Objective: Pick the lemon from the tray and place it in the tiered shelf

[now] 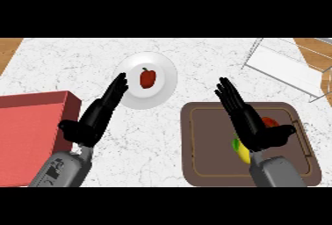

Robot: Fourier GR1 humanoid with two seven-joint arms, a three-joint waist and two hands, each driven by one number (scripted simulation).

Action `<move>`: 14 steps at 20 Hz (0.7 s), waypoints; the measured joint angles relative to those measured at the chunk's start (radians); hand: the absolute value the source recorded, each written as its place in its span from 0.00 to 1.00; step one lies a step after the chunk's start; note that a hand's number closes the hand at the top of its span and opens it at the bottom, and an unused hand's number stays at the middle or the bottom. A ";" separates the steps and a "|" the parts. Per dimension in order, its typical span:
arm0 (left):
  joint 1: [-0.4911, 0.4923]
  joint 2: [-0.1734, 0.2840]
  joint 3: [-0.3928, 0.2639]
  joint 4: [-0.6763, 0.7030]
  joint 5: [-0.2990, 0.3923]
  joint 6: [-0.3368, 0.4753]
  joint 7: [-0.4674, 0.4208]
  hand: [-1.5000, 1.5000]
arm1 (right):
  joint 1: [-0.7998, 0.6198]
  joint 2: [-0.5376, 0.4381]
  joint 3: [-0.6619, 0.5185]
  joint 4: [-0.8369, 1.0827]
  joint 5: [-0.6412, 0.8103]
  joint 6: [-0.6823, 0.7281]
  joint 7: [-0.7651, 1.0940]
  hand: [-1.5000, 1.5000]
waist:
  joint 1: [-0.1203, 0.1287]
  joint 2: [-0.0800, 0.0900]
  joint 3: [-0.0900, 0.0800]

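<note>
The yellow lemon (242, 151) lies on the brown tray (207, 145) at the lower right, mostly hidden under my right hand (250, 123). That hand hovers over the tray with straight fingers pointing away from me, open and holding nothing. A red item (270, 121) peeks out on the tray beside its thumb. The white wire tiered shelf (285, 66) stands at the far right corner of the counter. My left hand (97, 116) is open at the left, fingers straight, with its fingertips at the rim of a white plate (162, 88).
A red pepper (148, 78) lies on the white plate at centre back. A red box (29, 132) fills the left edge of the counter. Wooden floor shows past the counter's far corners.
</note>
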 measured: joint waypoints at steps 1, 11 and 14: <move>0.011 0.013 0.012 -0.012 0.005 -0.002 0.019 0.50 | 0.015 -0.002 0.006 -0.012 0.015 -0.006 -0.003 1.00 | 0.005 -0.006 0.001; 0.175 0.161 0.191 0.097 0.026 0.065 0.077 0.50 | 0.051 -0.131 -0.037 -0.002 0.443 -0.386 -0.037 0.00 | 0.013 -0.033 -0.002; 0.198 0.182 0.219 0.091 0.046 0.048 0.081 0.50 | 0.140 -0.059 0.053 -0.032 0.589 -0.532 -0.040 0.00 | 0.015 -0.033 0.003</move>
